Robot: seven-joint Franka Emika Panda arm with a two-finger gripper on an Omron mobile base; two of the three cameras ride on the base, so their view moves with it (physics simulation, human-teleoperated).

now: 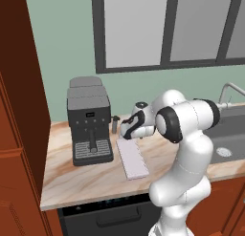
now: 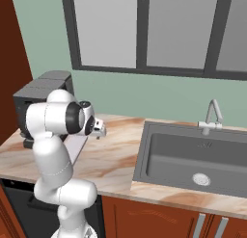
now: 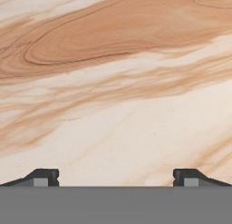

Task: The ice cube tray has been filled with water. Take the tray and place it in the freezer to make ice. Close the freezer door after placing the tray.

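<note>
The ice cube tray (image 1: 132, 158) is a thin pale lavender rectangle lying flat on the marble counter (image 1: 86, 175), just right of the coffee machine. In the right base view the arm covers part of the ice cube tray (image 2: 77, 146). My gripper (image 1: 128, 135) hangs above the tray's far end, pointing down at the counter. From the right base view the gripper (image 2: 99, 134) sits beside the tray's far right corner. In the hand view the gripper (image 3: 116, 177) is open, its fingertips (image 3: 45, 177) wide apart over bare marble, holding nothing. The freezer and the freezer door are out of view.
A black coffee machine (image 1: 89, 120) stands at the counter's left. A grey sink (image 2: 193, 160) with a faucet (image 2: 212, 115) is to the right. A red-brown tall cabinet (image 1: 19, 111) bounds the left side. A dark appliance front (image 1: 105, 216) sits under the counter.
</note>
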